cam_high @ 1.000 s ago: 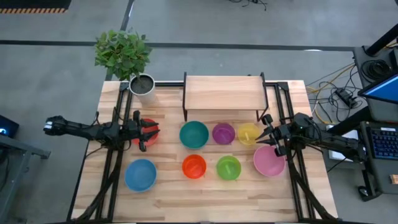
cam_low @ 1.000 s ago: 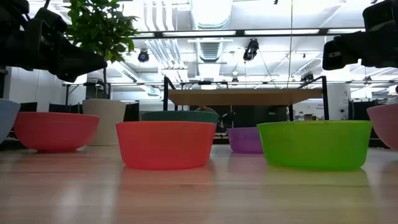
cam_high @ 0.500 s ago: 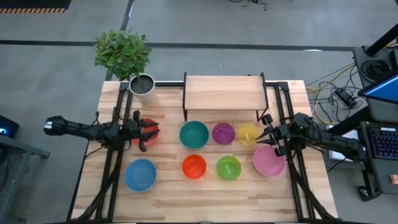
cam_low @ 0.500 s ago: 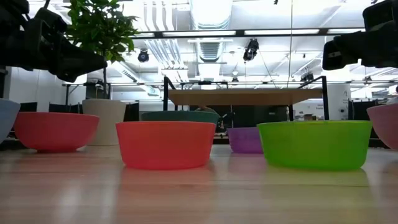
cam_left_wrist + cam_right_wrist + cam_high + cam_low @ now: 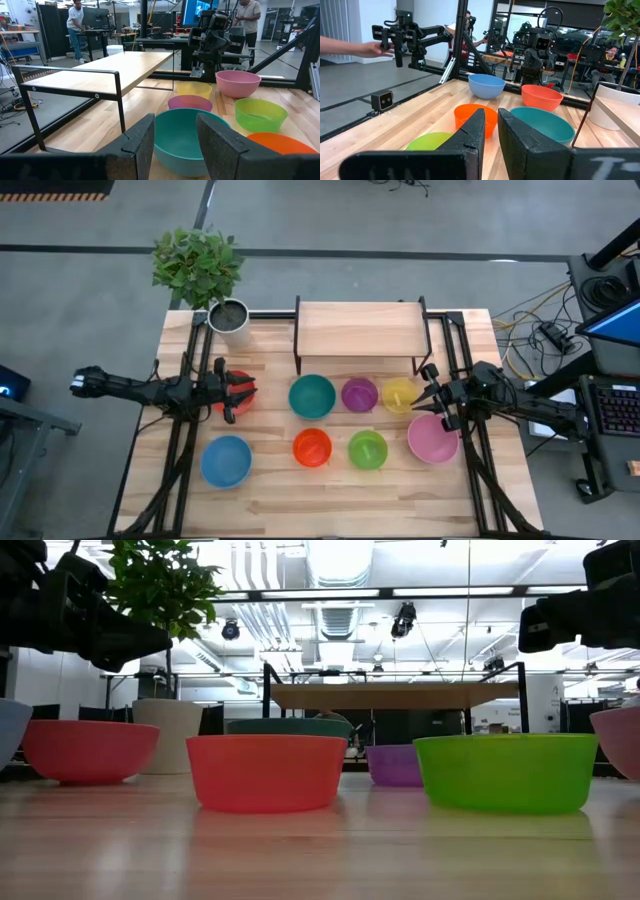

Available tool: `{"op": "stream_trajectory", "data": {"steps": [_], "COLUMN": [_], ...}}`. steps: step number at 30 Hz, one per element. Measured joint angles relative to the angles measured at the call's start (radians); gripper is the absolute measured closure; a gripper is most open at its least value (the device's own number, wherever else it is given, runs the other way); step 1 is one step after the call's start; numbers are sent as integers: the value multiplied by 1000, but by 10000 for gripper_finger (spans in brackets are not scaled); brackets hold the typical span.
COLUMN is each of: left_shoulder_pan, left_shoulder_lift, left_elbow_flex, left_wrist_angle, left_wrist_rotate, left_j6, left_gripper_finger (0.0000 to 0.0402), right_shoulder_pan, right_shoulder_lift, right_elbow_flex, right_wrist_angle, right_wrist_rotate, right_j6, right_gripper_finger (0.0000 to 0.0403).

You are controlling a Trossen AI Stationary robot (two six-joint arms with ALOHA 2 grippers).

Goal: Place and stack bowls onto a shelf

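Left hand (image 5: 228,394) hovers over the red bowl (image 5: 243,392) at the table's (image 5: 270,500) left side, fingers parted with a moderate gap, holding nothing. Right hand (image 5: 431,402) sits between the yellow bowl (image 5: 398,394) and pink bowl (image 5: 433,440), fingers narrowly parted, empty. Teal bowl (image 5: 312,396) and purple bowl (image 5: 359,394) are in the row just in front of the shelf (image 5: 359,328); blue bowl (image 5: 226,460), orange bowl (image 5: 312,447), green bowl (image 5: 367,449) in the near row. Shelf top is bare.

Eight upright bowls (image 5: 312,396) in two rows before bare shelf (image 5: 360,329).
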Motion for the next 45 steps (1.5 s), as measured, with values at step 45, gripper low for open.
{"op": "stream_trajectory", "data": {"steps": [45], "left_shoulder_pan": [0], "left_shoulder_lift": [9], "left_elbow_flex": [0], "left_wrist_angle": [254], "left_wrist_rotate": [13], "left_j6": [-303], "left_gripper_finger": [272], "right_shoulder_pan": [0], "right_shoulder_lift": [4], "right_elbow_flex": [0], "right_wrist_angle": [115], "right_wrist_rotate": [405], "right_j6": [408], "right_gripper_finger": [360]}}
